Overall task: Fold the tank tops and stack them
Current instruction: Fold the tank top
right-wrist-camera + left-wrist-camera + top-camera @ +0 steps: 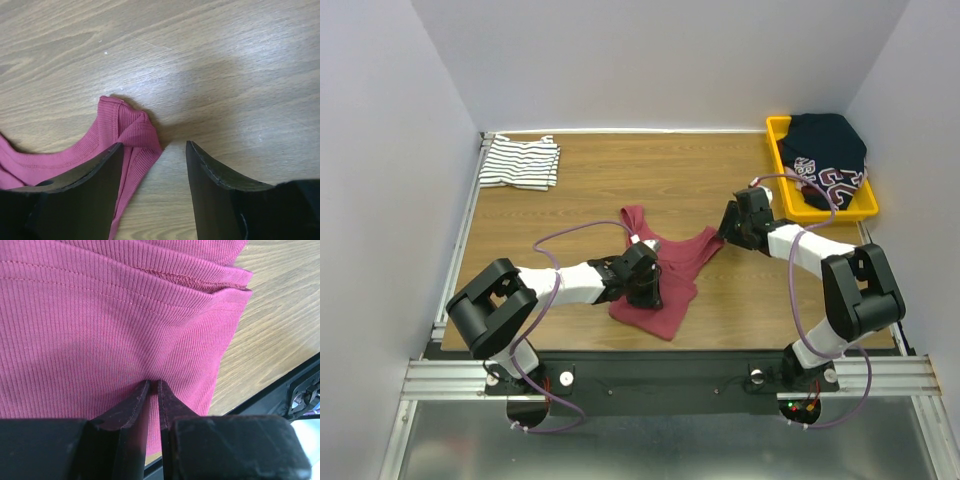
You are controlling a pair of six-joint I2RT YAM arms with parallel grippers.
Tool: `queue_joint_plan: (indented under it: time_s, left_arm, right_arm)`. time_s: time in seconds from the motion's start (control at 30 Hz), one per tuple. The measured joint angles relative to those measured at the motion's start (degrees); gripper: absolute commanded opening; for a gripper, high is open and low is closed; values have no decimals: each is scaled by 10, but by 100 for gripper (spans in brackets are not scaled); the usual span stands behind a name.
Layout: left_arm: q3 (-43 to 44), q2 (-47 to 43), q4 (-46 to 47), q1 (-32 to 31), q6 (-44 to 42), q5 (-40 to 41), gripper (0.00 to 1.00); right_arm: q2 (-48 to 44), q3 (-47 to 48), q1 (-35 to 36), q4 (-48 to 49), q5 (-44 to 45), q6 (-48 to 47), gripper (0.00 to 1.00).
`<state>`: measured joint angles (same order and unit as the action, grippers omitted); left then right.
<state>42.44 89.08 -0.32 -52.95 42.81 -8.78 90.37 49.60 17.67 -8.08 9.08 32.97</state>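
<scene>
The maroon tank top [665, 280] lies partly bunched on the table's middle, one strap toward the back left and one toward the right. My left gripper [648, 283] rests on its body. In the left wrist view the jaws [154, 383] are shut, pinching a pucker of the ribbed maroon cloth [100, 330]. My right gripper [726, 236] is open at the right strap's tip. In the right wrist view the strap end [131, 129] lies on the wood between the fingers [155, 146], close to the left one. The striped white tank top [520, 162] lies folded at the far left corner.
A yellow bin [778, 150] at the back right holds a dark garment with lettering [828, 158]. Grey walls close in the table on the left, back and right. The black front rail [280, 390] runs just past the maroon top's near edge.
</scene>
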Motion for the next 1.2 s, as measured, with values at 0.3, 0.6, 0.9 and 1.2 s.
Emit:
queue_joint_plan:
  time_s: [0.3, 0.6, 0.9, 1.2]
  left_arm:
    - [0, 0, 0, 0, 0, 0, 24]
    - [0, 1, 1, 0, -3, -1, 23]
    - [0, 2, 3, 0, -4, -3, 23]
    - [0, 2, 3, 0, -4, -3, 23]
  right_arm:
    - [20, -9, 0, 42, -12, 28, 47]
    - [32, -5, 0, 61, -16, 38, 47]
    - [53, 21, 0, 64, -29, 56, 13]
    - [79, 58, 0, 46, -38, 74, 0]
